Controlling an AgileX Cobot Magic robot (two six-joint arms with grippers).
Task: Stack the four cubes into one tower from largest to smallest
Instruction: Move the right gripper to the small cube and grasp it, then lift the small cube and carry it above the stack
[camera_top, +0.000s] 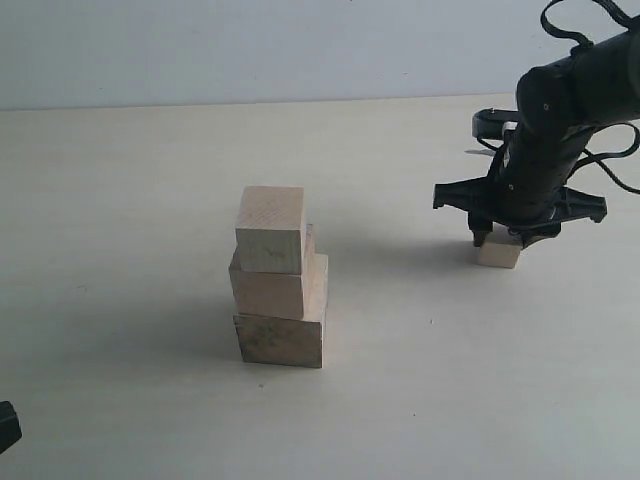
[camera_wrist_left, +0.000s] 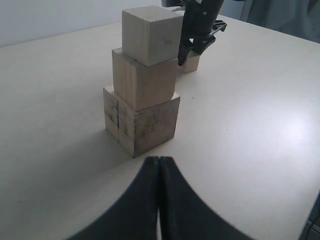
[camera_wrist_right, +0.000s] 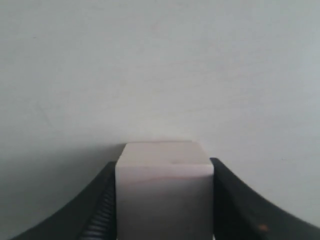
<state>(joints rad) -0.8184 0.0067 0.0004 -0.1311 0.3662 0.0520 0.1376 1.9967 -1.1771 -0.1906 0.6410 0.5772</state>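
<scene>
Right gripper (camera_top: 498, 238) clamped on the smallest cube (camera_top: 499, 254), fingers pressed against both its sides. Cube looks to rest on the table (camera_top: 120, 200), well apart from the tower (camera_top: 277, 285), to its right in exterior view. Tower is three high: largest cube (camera_top: 281, 341) at bottom, medium cube (camera_top: 268, 290) on it, third cube (camera_top: 270, 230) on top, slightly twisted. Left gripper (camera_wrist_left: 159, 200) empty, fingers pressed together, high above the table, away from the tower.
</scene>
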